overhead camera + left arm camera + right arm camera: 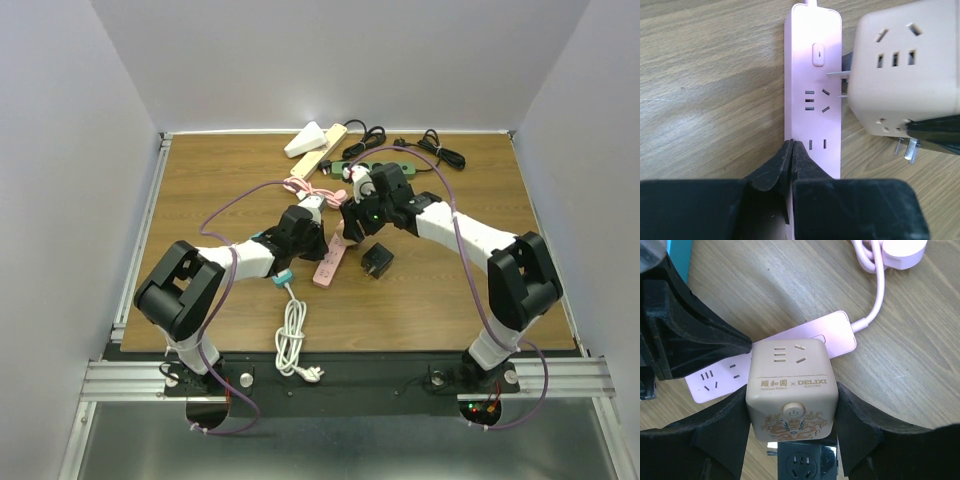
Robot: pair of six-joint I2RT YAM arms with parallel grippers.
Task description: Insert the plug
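Beige cube plug [790,365] gripped in right claw [792,400], just beside pink power strip [812,100].
Strip's near end hidden under clenched left claw [791,150]; prongs [837,75] partly hidden; wooden tabletop [710,75], white walls [330,60].

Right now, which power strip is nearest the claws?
The pink power strip; the cream power strip and green power strip lie near the far edge.
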